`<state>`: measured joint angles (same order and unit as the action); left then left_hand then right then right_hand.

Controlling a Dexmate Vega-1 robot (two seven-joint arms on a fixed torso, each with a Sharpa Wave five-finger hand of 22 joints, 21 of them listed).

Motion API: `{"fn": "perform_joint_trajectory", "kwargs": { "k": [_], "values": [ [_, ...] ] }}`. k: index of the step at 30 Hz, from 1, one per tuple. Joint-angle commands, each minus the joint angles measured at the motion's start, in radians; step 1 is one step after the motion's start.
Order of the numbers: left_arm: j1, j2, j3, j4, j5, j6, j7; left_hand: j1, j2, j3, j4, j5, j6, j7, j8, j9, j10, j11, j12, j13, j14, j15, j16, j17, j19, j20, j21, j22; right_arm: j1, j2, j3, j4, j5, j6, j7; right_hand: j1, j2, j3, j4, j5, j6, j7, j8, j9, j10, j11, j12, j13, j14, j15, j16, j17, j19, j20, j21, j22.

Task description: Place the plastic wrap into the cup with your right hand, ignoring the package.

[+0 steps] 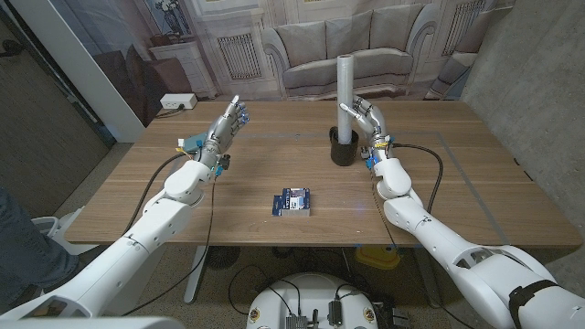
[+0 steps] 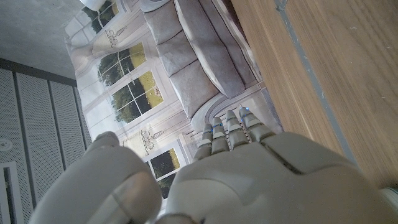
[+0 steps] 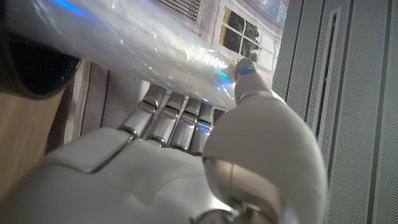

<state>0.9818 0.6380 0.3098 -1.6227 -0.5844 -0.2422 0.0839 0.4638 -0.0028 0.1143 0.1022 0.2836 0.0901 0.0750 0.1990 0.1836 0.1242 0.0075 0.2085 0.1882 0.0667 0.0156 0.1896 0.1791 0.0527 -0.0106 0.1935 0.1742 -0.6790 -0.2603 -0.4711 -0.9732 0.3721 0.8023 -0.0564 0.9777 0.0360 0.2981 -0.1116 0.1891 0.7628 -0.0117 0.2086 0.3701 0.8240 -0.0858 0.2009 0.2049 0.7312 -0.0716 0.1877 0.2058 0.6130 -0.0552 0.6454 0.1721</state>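
The plastic wrap, a long pale roll, stands upright with its lower end inside the black cup at the table's far middle. My right hand is raised just to the right of the roll, fingers closed on it. In the right wrist view the roll runs across my fingers, with the thumb tip at its side and the cup at its end. The fingers curl around it. My left hand is raised over the table's left part, fingers apart and holding nothing.
A small blue and white package lies on the wooden table in the near middle. A white socket block sits at the far left corner. Something in blue cloth shows at the left edge.
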Motion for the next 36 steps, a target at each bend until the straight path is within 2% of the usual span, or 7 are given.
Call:
{"fn": "perform_joint_trajectory", "kwargs": {
  "k": [1,6,7,18,27,28,36],
  "values": [
    [-0.007,-0.007,0.004,0.014,-0.001,-0.009,-0.006,0.003,0.005,-0.003,-0.001,-0.002,0.003,-0.004,-0.002,0.004,0.001,-0.003,-0.005,0.005,0.003,0.004,-0.002,0.004,-0.005,0.002,0.004,0.004,-0.007,-0.004,-0.004,-0.004,-0.005,0.001,0.005,-0.008,-0.001,0.005,0.007,-0.004,0.079,-0.092,-0.002,0.002,-0.010,0.001,-0.001,0.002,-0.021,-0.101,-0.001,0.003,-0.017,-0.104,-0.013,0.003],
    [-0.008,-0.009,0.005,0.017,-0.002,-0.010,-0.007,0.004,0.006,-0.004,-0.001,-0.002,0.003,-0.004,-0.002,0.004,0.001,-0.002,-0.005,0.005,0.003,0.004,-0.001,0.004,-0.006,0.002,0.003,0.004,-0.006,-0.006,-0.006,-0.002,-0.008,-0.001,0.006,-0.013,-0.002,0.005,0.006,-0.007,0.065,-0.090,-0.006,0.000,-0.032,0.005,-0.002,0.003,-0.045,-0.091,-0.003,0.003,-0.032,-0.096,-0.024,0.003],
    [-0.008,-0.009,0.006,0.018,-0.001,-0.010,-0.007,0.004,0.006,-0.004,-0.001,-0.002,0.003,-0.004,-0.002,0.004,0.001,-0.002,-0.004,0.005,0.003,0.004,-0.001,0.004,-0.006,0.003,0.003,0.004,-0.007,-0.006,-0.006,-0.003,-0.009,-0.003,0.004,-0.015,-0.004,0.005,0.005,-0.008,0.063,-0.092,-0.006,-0.001,-0.047,-0.007,-0.005,0.003,-0.051,-0.086,-0.002,0.003,-0.037,-0.095,-0.029,0.003],
    [-0.005,-0.010,0.006,0.020,-0.005,-0.011,-0.008,0.005,0.006,-0.006,-0.001,-0.002,0.003,-0.005,-0.002,0.004,0.000,-0.001,-0.005,0.005,0.003,0.005,-0.001,0.004,-0.007,0.003,0.003,0.004,-0.005,-0.012,-0.016,0.005,-0.019,-0.005,0.015,-0.044,-0.019,-0.003,0.005,-0.006,-0.010,-0.096,-0.020,-0.009,-0.109,0.013,-0.004,0.004,-0.135,-0.055,-0.006,0.002,-0.092,-0.068,-0.070,0.004],
    [-0.006,-0.009,0.006,0.020,-0.005,-0.013,-0.011,0.005,0.007,-0.008,-0.001,-0.002,0.004,-0.005,-0.002,0.004,0.001,0.001,-0.005,0.005,0.003,0.005,-0.001,0.004,-0.008,0.004,0.003,0.004,-0.012,-0.025,-0.024,-0.010,-0.034,-0.019,0.013,-0.092,-0.042,-0.021,0.010,0.002,-0.154,-0.106,-0.033,-0.026,-0.219,0.037,-0.008,0.005,-0.232,-0.025,-0.006,-0.001,-0.160,-0.027,-0.126,0.005],
    [-0.006,-0.008,0.006,0.020,-0.004,-0.013,-0.011,0.005,0.007,-0.008,-0.001,-0.002,0.004,-0.005,-0.002,0.004,0.000,0.002,-0.005,0.005,0.002,0.005,-0.001,0.004,-0.008,0.004,0.003,0.004,-0.013,-0.027,-0.024,-0.014,-0.036,-0.022,0.010,-0.095,-0.043,-0.021,0.009,0.004,-0.167,-0.106,-0.032,-0.029,-0.238,0.024,-0.009,0.004,-0.242,-0.021,-0.005,-0.002,-0.161,-0.024,-0.131,0.005],
    [-0.003,-0.008,0.007,0.019,-0.007,-0.011,-0.011,0.006,0.008,-0.010,-0.001,-0.002,0.003,-0.005,-0.002,0.004,0.001,-0.001,-0.004,0.005,0.003,0.005,-0.001,0.004,-0.008,0.004,0.004,0.004,-0.022,-0.034,-0.025,-0.027,-0.030,-0.036,0.014,-0.120,-0.050,-0.029,0.013,0.009,-0.254,-0.110,-0.033,-0.042,-0.306,0.046,-0.010,0.004,-0.295,-0.003,-0.006,-0.003,-0.192,0.001,-0.162,0.006]
  ]
}}
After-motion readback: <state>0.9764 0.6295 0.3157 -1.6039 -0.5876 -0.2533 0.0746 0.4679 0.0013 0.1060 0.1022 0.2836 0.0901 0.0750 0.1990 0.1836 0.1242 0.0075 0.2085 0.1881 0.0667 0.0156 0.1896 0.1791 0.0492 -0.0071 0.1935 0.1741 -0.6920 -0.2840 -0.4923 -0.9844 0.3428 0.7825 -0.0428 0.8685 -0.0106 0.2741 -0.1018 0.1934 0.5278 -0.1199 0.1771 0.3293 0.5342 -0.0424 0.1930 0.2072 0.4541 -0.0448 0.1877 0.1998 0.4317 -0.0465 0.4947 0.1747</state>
